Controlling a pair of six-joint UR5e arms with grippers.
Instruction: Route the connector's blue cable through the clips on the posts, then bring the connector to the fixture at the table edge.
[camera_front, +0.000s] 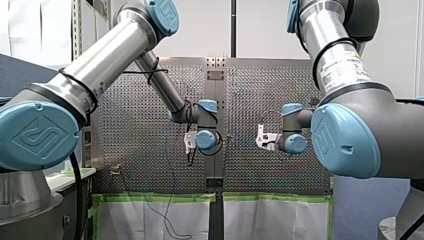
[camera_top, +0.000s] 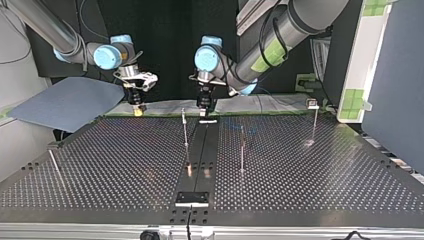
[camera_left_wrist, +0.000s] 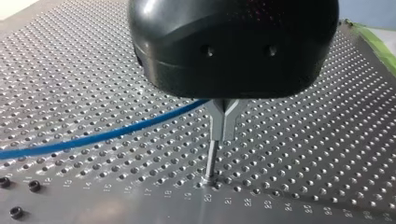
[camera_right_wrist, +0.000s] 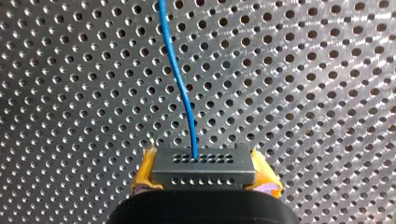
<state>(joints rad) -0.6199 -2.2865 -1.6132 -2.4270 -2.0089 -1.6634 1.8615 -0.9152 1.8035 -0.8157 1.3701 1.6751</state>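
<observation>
**Two-arm cable-routing station.** The right gripper (camera_right_wrist: 204, 181) is clamped on the connector (camera_right_wrist: 203, 163), a grey block with rows of small holes held between yellow pads (camera_right_wrist: 143, 173). The blue cable (camera_right_wrist: 183, 88) leaves the connector's upper face and runs away from the gripper above the perforated table (camera_top: 325, 180). The left gripper (camera_left_wrist: 224, 122), black, has its fingertips hidden from view at a post's grey forked clip, where the cable arrives, and it appears to pinch the cable. The post, a thin metal rod (camera_left_wrist: 211, 161), holds that clip up above the table surface. In the top view both grippers hang near the table's far edge, the right one at the view's left and the left one near the middle, well apart. Slender posts (camera_top: 185, 135) stand on the table: two flank the dark centre strip, and one stands toward each side. A black plate (camera_top: 192, 198) lies at the middle of the near edge.
</observation>
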